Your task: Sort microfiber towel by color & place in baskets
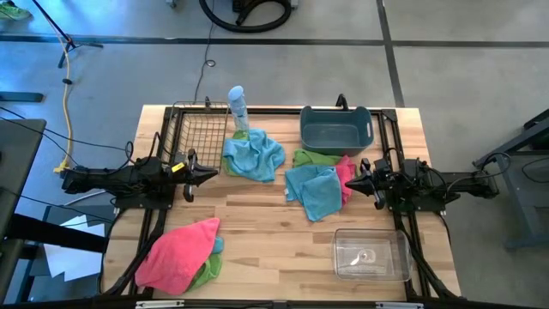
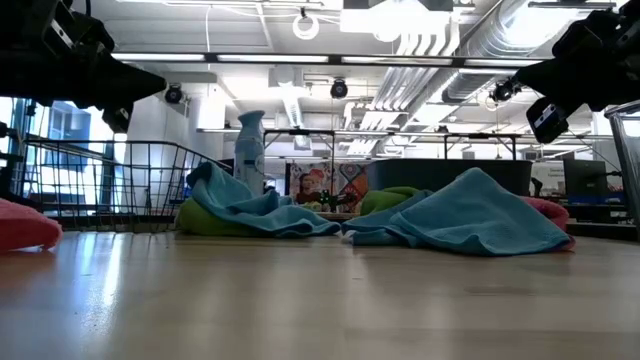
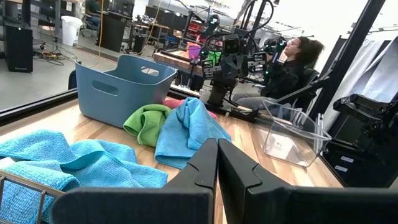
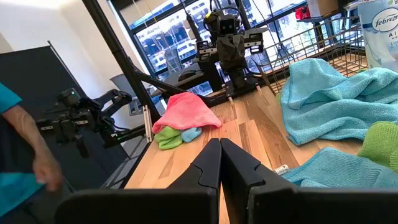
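Microfiber towels lie in three heaps on the wooden table. A light blue one [image 1: 253, 156] lies beside the black wire basket [image 1: 199, 130]. A second light blue one [image 1: 313, 190] lies over a lime green one [image 1: 313, 158] and a pink one [image 1: 345, 176] below the slate-blue tub [image 1: 335, 129]. A pink towel [image 1: 176, 253] covers green and blue ones at the near left. The clear bin [image 1: 371, 255] stands at the near right. My left gripper [image 1: 214, 175] and my right gripper [image 1: 347, 184] are shut, level above the table, touching nothing.
A pale blue spray bottle [image 1: 238, 108] stands upright between the wire basket and the tub. Bare wood [image 1: 274, 240] lies between the near-left heap and the clear bin. A person [image 3: 292, 68] sits beyond the table's right side, and a person's arm [image 4: 28, 149] shows beyond the left side.
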